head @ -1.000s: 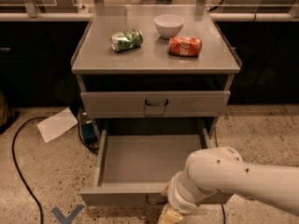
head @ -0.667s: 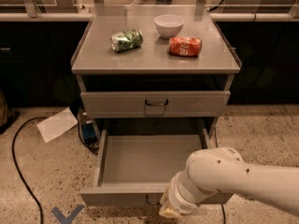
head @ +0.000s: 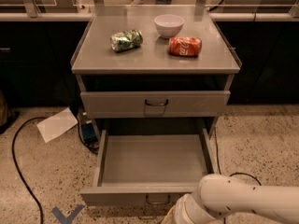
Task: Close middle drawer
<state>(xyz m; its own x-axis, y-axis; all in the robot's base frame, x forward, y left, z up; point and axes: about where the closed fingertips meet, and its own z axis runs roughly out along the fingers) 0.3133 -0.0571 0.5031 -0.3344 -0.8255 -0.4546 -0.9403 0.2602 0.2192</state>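
The middle drawer (head: 154, 160) stands pulled fully out below the closed top drawer (head: 155, 103). Its grey tray is bare inside. Its flat front faces me with a small loop handle (head: 158, 200) at the centre. My white arm (head: 233, 203) comes in from the lower right. My gripper (head: 169, 217) sits at the bottom edge of the view, just below and right of the handle, mostly cut off. The lowest drawer is hidden under the open one.
On the cabinet top (head: 98, 55) lie a green crumpled can (head: 126, 39), a white bowl (head: 168, 25) and a red crushed can (head: 185, 46). A white paper (head: 57, 124), a blue object (head: 87, 131) and a black cable (head: 18, 171) lie on the floor at the left.
My gripper has sunk slightly toward the bottom edge of the view. The drawer stands just as far out as before.
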